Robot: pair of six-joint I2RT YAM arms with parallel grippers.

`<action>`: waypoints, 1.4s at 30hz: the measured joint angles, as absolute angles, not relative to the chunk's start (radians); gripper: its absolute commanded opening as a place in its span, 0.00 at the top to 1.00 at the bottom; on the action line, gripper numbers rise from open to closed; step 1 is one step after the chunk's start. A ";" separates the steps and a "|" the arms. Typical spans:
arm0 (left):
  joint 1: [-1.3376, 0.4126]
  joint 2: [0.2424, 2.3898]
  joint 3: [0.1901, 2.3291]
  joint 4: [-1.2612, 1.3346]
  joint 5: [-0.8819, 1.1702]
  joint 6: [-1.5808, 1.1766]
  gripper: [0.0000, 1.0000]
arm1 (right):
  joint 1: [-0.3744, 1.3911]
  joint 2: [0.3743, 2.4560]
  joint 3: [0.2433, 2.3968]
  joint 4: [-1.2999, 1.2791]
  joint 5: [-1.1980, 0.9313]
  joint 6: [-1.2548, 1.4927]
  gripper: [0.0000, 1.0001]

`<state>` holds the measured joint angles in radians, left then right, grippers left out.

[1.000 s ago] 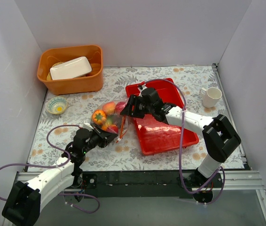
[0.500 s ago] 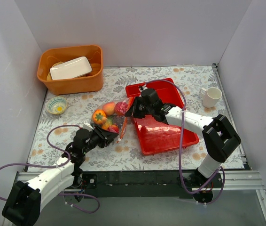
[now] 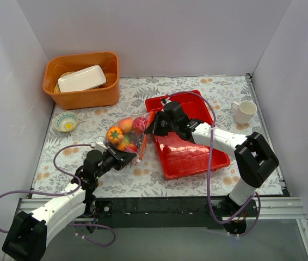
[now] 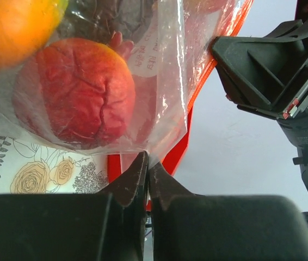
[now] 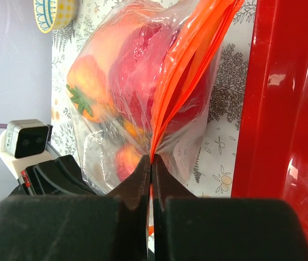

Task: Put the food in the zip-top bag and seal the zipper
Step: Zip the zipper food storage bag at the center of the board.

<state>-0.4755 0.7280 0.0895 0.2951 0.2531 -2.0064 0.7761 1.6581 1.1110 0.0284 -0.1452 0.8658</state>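
Zip-top bag (image 3: 125,139) lies on the table (image 3: 219,89), left of centre, just beside the left edge of the red tray (image 3: 193,157); clear, crinkled, bulging with the food (image 3: 115,134). Through the plastic: an orange fruit with a green stalk, a peach-coloured ball, red balls; the left wrist view shows a cracked red ball (image 4: 75,95) pressed against the film.

Zipper (image 5: 189,76) runs along the bag's right side, facing the tray; its orange strips fan apart above the pinch point, so the mouth gapes there.

Right hand (image 5: 151,160) reaches in from the right across the tray's far-left corner; fingers pressed together, pinching the zipper partway along. In the overhead view the right hand (image 3: 153,126) sits near the middle of the strip.

Left hand (image 4: 146,159) comes from the near side; fingers closed tight on a corner of the bag's film, near edge of the bag; seen overhead at (image 3: 125,157).

Outward: orange basin (image 3: 83,97) at far left holding a white dish (image 3: 81,78); small patterned bowl (image 3: 66,120) near it; white mug (image 3: 245,111) far right, well apart from the tray.
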 measured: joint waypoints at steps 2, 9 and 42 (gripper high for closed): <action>-0.476 0.728 0.086 0.297 0.255 -2.006 1.00 | 0.772 1.658 1.111 0.030 -0.152 0.866 0.97; -0.476 0.741 0.084 0.315 0.257 -2.005 1.00 | 0.759 1.658 1.116 0.006 -0.174 0.844 0.24; -0.480 0.786 0.083 0.371 0.258 -2.005 1.00 | 0.923 1.564 0.957 -0.027 -0.301 0.980 0.57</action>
<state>-0.4801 0.7860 0.0826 0.3710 0.2584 -2.0052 0.9234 1.5642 0.9569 -0.0265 -0.3008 0.9802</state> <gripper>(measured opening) 0.010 0.467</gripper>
